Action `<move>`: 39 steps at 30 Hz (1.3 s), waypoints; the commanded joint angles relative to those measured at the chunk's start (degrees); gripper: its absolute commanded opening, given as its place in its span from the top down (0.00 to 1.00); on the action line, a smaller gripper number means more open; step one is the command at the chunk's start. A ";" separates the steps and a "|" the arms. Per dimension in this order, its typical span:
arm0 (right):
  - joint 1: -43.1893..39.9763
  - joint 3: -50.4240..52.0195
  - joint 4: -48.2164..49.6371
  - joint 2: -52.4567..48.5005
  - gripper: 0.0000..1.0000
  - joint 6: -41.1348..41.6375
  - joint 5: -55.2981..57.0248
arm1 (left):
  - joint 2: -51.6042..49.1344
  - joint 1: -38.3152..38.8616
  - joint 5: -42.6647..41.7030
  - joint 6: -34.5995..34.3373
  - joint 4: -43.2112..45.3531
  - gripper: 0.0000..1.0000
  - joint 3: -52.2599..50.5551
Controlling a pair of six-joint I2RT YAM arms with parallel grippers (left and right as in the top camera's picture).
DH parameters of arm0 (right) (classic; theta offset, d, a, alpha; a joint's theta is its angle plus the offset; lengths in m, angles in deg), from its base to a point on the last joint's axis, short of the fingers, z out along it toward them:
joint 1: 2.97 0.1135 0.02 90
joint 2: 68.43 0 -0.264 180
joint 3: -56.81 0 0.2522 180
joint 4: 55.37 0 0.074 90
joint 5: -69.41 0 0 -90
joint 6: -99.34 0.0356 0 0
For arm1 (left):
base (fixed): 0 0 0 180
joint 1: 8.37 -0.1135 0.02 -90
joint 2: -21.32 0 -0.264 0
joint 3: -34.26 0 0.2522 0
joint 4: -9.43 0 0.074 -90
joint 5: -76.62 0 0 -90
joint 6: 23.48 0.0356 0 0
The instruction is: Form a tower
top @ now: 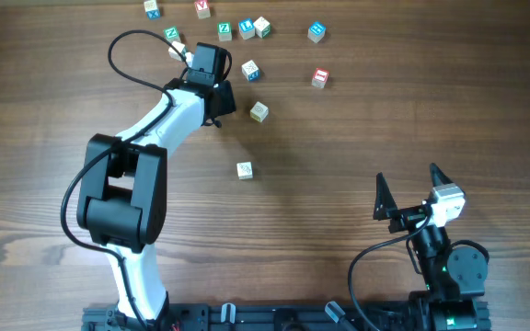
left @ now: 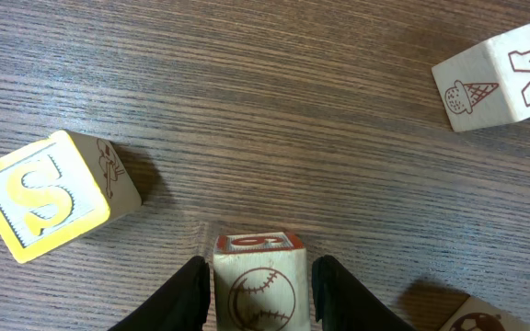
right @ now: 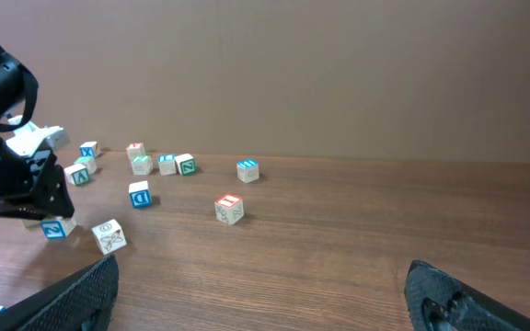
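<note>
I have two arms on screen. From overhead I count twelve loose cubes (top: 246, 28) in plain sight on the table (top: 385, 119), most of them toward the far edge; their letters are too small to read.

The left wrist view shows four cubes. The tower is not stacked. Its red cube (left: 260, 290) sits between the fingers of the left gripper (left: 261, 267), far and left of centre. It shows a baseball drawing and a red-framed "6" or "9". The fingers hug both its sides, but I cannot tell whether they press it. The yellow cube (left: 40, 198), marked "S", rests on the wood just left. An "M" cube (left: 504, 78) with an ice-cream cone lies far right, and a fourth cube pokes in at the near right corner.

The right gripper (top: 408, 176) is spread wide at near right.
</note>
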 commanded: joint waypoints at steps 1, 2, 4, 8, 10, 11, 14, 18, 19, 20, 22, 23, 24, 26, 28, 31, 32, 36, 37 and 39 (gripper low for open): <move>0.13 0.07 0.17 0.46 0.00 0.37 0.63 | -0.76 -0.07 0.55 0.07 -0.33 0.62 0.22; 0.13 0.07 0.17 0.46 0.00 0.37 0.63 | -0.76 -0.07 0.55 0.07 -0.48 0.64 0.22; 0.13 0.07 0.17 0.46 0.00 0.37 0.66 | -0.76 -0.07 0.55 0.07 -0.50 0.65 0.20; 0.13 0.07 0.17 0.46 0.00 0.37 0.63 | -0.76 -0.07 0.55 0.07 -0.55 0.69 0.20; 0.13 0.07 0.17 0.46 0.01 0.37 0.66 | -0.76 -0.04 0.55 0.09 -0.72 0.62 0.15; 0.13 0.07 0.17 0.46 0.00 0.37 0.63 | -0.76 0.00 0.55 0.07 -1.07 0.62 0.11; 0.13 0.07 0.17 0.46 0.00 0.39 0.63 | -0.76 -0.02 0.55 0.07 -1.55 0.62 -0.20; 0.13 0.07 0.17 0.46 0.00 0.37 0.66 | -0.76 -0.02 0.55 0.09 -1.49 0.74 -0.33; 0.13 0.07 0.17 0.46 0.01 0.39 0.66 | -0.76 -0.02 0.55 0.09 -1.44 0.74 -0.33; 0.13 0.07 0.17 0.46 0.00 0.37 0.63 | -0.76 -0.02 0.57 0.09 -1.36 0.72 -0.33; 0.13 0.07 0.17 0.46 0.00 0.37 0.66 | -0.76 -0.02 0.57 0.09 -1.31 0.67 -0.33; 0.13 0.07 0.17 0.46 0.00 0.39 0.63 | -0.76 -0.02 0.55 0.09 -1.31 0.63 -0.33; 0.13 0.07 0.17 0.46 0.00 0.37 0.66 | -0.76 -0.02 0.57 0.09 -1.31 0.59 -0.33; 0.13 0.07 0.17 0.46 0.00 0.37 0.66 | -0.76 -0.02 0.57 0.28 -0.85 0.59 -0.33; 0.13 0.07 0.17 0.46 0.00 0.37 0.63 | -0.76 -0.02 0.59 0.37 -0.04 0.62 -0.33; 0.13 0.07 0.17 0.46 0.00 0.37 0.66 | -0.76 -0.02 0.59 0.37 0.20 0.71 -0.33; 0.13 0.07 0.17 0.46 0.00 0.37 0.66 | -0.76 -0.02 0.57 0.35 0.17 0.73 -0.33; 0.13 0.07 0.17 0.46 0.00 0.37 0.66 | 0.70 -0.02 0.55 0.37 0.11 0.76 -0.31; 0.13 0.07 0.17 0.46 0.00 0.39 0.66 | 1.70 -0.02 0.55 0.37 -0.13 0.76 -0.31; 0.13 0.07 0.17 0.46 0.00 0.37 0.66 | 5.66 -0.02 0.55 0.33 -1.55 0.76 -0.31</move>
